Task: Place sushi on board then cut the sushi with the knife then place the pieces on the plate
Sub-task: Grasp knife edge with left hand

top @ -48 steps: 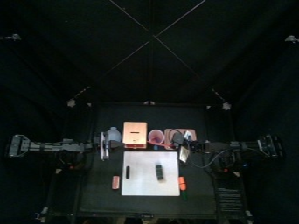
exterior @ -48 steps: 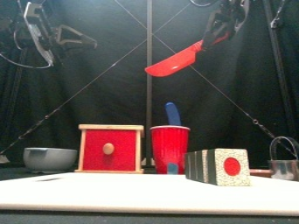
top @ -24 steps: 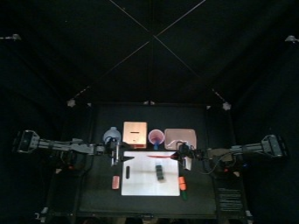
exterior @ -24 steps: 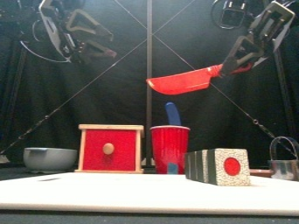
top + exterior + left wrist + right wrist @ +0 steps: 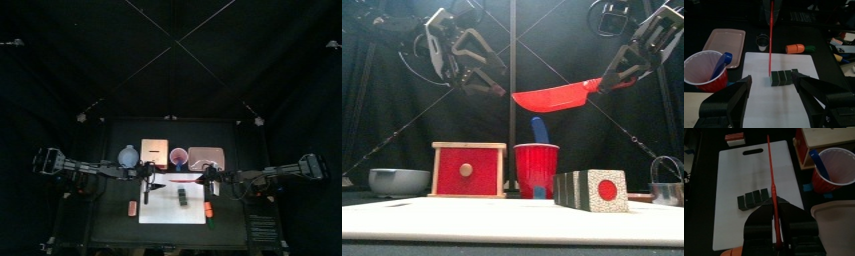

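A: What's new?
B: Empty, wide-spread left fingers (image 5: 731, 100) swung in over board (image 5: 791, 62). Meanwhile right fingers (image 5: 757, 230) clamp red knife (image 5: 556, 97) above sushi roll (image 5: 783, 77) lying there. Cut likely next.

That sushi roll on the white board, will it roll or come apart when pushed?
The sushi roll probably won't roll: in the front view its end looks square and it sits flat on the cutting board. It shows seams between blocks, so it may well split there.
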Tool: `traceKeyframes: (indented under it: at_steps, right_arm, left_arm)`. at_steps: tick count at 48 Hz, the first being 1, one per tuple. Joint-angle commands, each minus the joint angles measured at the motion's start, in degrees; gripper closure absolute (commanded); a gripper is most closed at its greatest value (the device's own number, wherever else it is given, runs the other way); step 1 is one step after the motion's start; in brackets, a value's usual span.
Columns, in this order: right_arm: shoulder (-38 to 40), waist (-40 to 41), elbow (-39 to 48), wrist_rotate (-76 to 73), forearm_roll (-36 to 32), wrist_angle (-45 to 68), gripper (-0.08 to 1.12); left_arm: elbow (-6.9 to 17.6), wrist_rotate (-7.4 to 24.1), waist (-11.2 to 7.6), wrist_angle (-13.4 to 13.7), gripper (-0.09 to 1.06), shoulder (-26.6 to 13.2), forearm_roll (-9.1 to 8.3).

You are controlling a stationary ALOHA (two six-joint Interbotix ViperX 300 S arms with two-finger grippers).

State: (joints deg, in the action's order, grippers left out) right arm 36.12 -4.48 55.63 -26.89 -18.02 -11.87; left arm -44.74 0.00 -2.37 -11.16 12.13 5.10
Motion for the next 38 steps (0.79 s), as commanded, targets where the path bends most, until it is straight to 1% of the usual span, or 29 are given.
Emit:
traceKeyframes:
  at_steps: [1,3,8,14,16,22,29,34,38]
  right_arm:
    - [0.35,-0.09,-0.79,0.00,-0.09,0.70,0.71]
    - [0.09,-0.09,-0.70,0.00,-0.09,0.79,0.71]
    - [-0.44,-0.09,-0.70,0.00,0.09,0.79,0.71]
    - [-1.49,-0.35,-0.62,0.00,0.35,0.97,0.71]
    - [-2.02,-0.44,-0.62,0.00,0.53,1.14,0.71]
    - [-3.78,-0.79,-0.70,0.00,0.70,1.14,0.71]
    - [-5.54,-1.14,-1.05,0.00,0.79,1.23,0.71]
    - [-6.15,-1.23,-1.14,0.00,0.79,1.23,0.71]
    - [-6.24,-1.32,-1.05,0.00,0.79,1.49,0.71]
  left_arm:
    - [3.87,0.18,-0.09,1.76,0.02,-2.72,-0.18]
    - [5.01,0.26,-0.09,3.08,0.02,-3.96,-0.26]
    - [6.86,0.26,0.00,5.45,0.02,-5.98,-1.58]
    - [8.88,0.18,-0.09,6.77,0.02,-7.65,-3.08]
    - [9.67,0.18,0.00,7.38,0.02,-8.26,-3.34]
    - [11.16,0.18,0.18,9.14,0.02,-9.84,-3.43]
    - [12.92,0.18,0.44,12.66,0.02,-12.04,-3.52]
    - [14.33,0.18,0.53,15.12,0.02,-13.10,-4.22]
    - [14.94,0.09,0.53,15.82,0.02,-13.80,-4.66]
